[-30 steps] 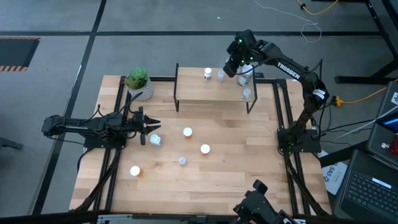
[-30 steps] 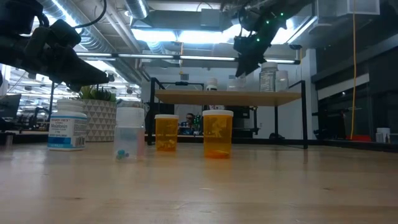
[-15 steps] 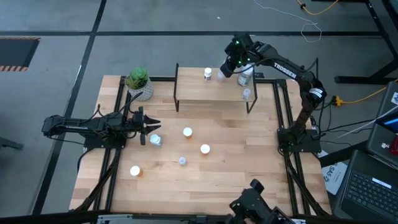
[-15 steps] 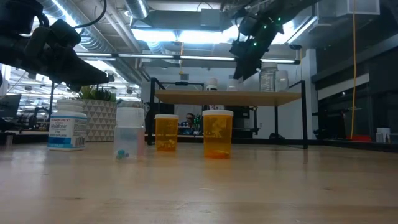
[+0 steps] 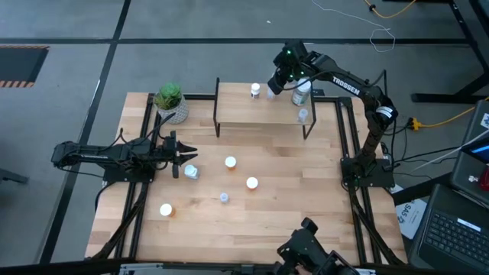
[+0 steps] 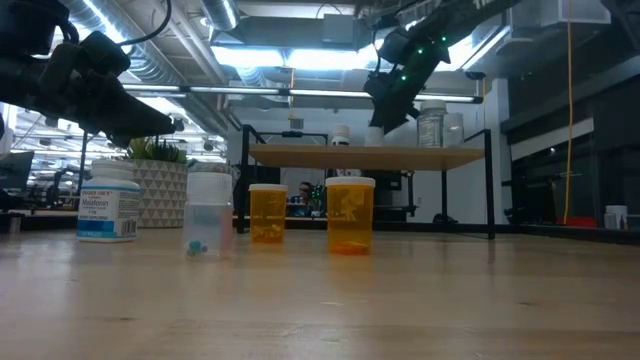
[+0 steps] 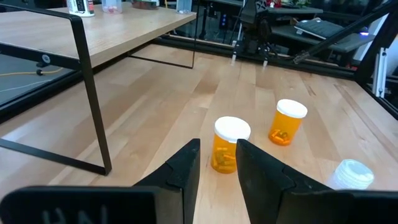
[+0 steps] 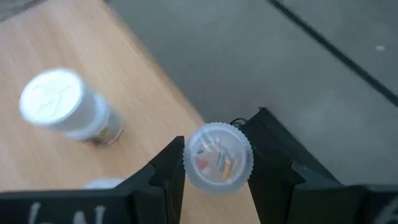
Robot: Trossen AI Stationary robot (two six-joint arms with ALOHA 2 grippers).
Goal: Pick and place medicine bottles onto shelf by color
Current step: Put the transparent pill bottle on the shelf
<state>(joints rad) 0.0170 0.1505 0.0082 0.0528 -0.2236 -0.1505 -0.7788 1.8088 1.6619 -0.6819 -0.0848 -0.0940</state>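
Gripping a round clear-plastic bottle (image 8: 217, 157) (coloured pills inside), the right gripper's (image 8: 214, 163) fingers hover above the light-wood shelf (image 5: 260, 111).

orange bottles (image 6: 349, 214) white-capped, light-wood shelf (image 5: 260, 112) black-legged, green plant (image 5: 168, 96)

Floor (image 5: 191, 61): grey, smooth, crossed by dark lines; a red-and-black striped patch (image 5: 21, 65) lies at its left edge.
Cables: one orange (image 5: 397, 8), one white (image 5: 382, 37), loose on the floor beyond the counter.
Counter (image 5: 290, 206): light wood planks on a black metal frame.
Laptop (image 5: 458, 225): open, dark keyboard, off the counter's right side.
Ceiling (image 6: 270, 45): exposed pipes and ducts, long bright light strips.
Room behind: desks and dark equipment, dim.
Hanging cord (image 6: 571, 110): yellow, vertical, at right.
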